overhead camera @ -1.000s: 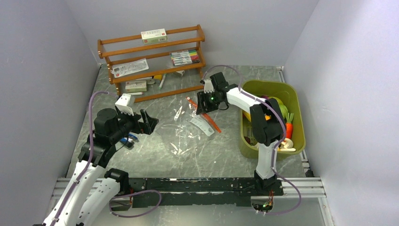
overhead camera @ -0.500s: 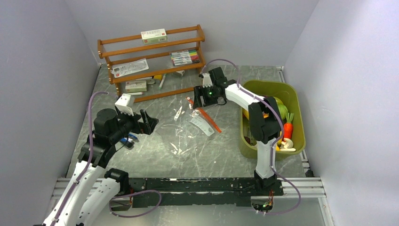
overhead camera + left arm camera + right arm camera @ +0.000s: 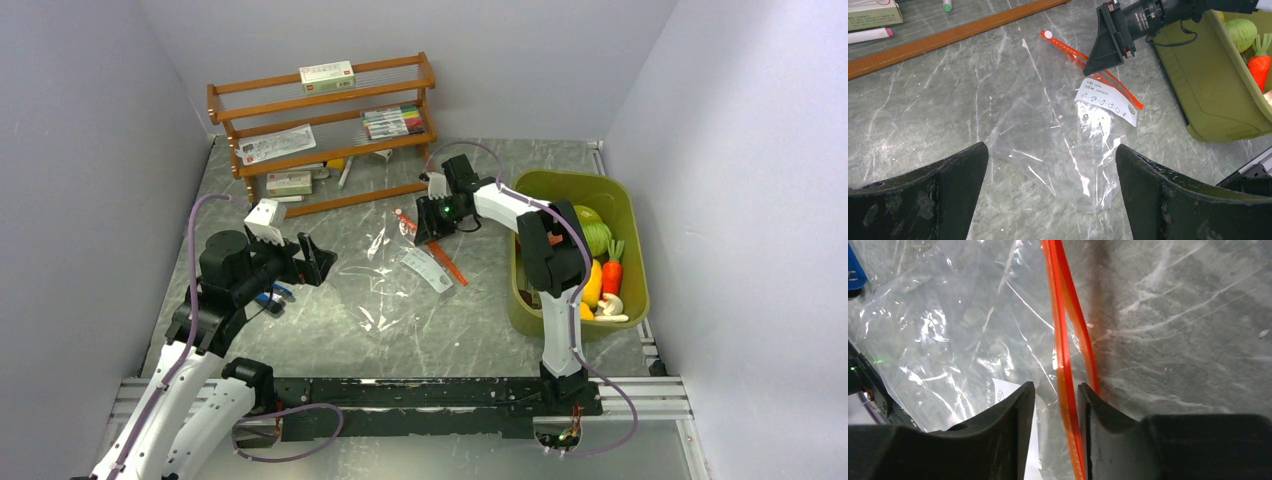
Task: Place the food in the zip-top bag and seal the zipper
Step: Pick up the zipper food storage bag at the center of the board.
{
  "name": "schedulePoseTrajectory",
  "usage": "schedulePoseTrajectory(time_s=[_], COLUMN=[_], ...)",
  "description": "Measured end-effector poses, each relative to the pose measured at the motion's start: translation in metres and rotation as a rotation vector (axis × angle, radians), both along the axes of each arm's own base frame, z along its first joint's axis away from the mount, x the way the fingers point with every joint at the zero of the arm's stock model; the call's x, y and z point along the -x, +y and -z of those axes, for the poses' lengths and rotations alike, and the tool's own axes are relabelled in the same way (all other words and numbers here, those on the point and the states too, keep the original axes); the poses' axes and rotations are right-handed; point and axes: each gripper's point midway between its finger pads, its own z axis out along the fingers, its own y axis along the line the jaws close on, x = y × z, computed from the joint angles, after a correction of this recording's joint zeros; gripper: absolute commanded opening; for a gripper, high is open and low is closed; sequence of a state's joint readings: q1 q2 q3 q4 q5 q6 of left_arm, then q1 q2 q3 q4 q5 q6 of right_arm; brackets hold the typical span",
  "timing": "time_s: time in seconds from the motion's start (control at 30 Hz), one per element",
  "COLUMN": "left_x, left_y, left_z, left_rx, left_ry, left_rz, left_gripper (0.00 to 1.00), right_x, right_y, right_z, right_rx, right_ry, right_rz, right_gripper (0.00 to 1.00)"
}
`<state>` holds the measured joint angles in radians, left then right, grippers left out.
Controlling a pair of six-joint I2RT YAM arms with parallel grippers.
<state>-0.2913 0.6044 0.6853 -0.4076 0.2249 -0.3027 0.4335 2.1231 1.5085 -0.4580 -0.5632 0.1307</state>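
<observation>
Straddles zipper (image 3: 1065, 365) with right pincer (image 3: 1056, 388) narrowed, grip unclear, likely to open bag (image 3: 1038, 100) at tabletop (image 3: 480, 330) centre; poises left pincer (image 3: 1051, 150) wide open, empty, to help.

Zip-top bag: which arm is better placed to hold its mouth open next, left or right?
Right, most likely. The right pincer straddles the zipper, one finger on either side of the strip. The left pincer hangs open, apart from the zip-top bag.

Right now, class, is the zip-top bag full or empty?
Empty. The zip-top bag lies flat, only the marble table showing through it; the toy carrot and other food sit in the olive-green bin.
</observation>
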Motion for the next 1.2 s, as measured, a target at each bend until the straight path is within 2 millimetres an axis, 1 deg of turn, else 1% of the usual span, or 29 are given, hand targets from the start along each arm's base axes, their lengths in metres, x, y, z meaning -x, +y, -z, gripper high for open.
schedulePoseTrajectory(time_s=[0.07,0.13,0.3,0.4,0.47,0.57,0.67,0.77,0.93,1.03,1.2], left_x=[0.000,0.000,0.000,0.000,0.000,0.000,0.000,0.000,0.000,-0.003,-0.005], left_y=[0.000,0.000,0.000,0.000,0.000,0.000,0.000,-0.001,-0.004,-0.006,-0.013], left_z=[0.000,0.000,0.000,0.000,0.000,0.000,0.000,0.000,0.000,-0.013,-0.042], left_rx=[0.000,0.000,0.000,0.000,0.000,0.000,0.003,0.015,0.056,0.092,0.183], left_ry=[-0.001,-0.001,-0.001,-0.001,0.000,0.001,0.003,0.010,0.045,0.047,0.045], left_rz=[0.000,0.000,0.000,0.000,0.000,0.000,-0.001,-0.005,-0.019,-0.026,-0.037], left_gripper=[0.97,0.97,0.97,0.97,0.96,0.94,0.93,0.91,0.89,0.86,0.79], right_x=[0.003,0.007,0.012,0.014,0.016,0.020,0.024,0.023,0.031,0.040,0.046], right_y=[0.000,0.001,0.003,0.004,0.004,0.005,0.006,0.009,0.019,0.028,0.036], right_z=[0.002,0.003,0.004,0.000,-0.005,-0.022,-0.048,-0.078,-0.113,-0.131,-0.161], right_rx=[-0.009,-0.022,-0.047,-0.064,-0.079,-0.105,-0.129,-0.144,-0.147,-0.136,-0.119], right_ry=[0.013,0.024,0.041,0.043,0.038,0.014,-0.040,-0.115,-0.216,-0.261,-0.340], right_rz=[-0.005,-0.010,-0.021,-0.025,-0.026,-0.027,-0.033,-0.037,-0.055,-0.068,-0.053], right_gripper=[0.31,0.24,0.01,0.00,0.00,0.00,0.00,0.00,0.00,0.00,0.00])
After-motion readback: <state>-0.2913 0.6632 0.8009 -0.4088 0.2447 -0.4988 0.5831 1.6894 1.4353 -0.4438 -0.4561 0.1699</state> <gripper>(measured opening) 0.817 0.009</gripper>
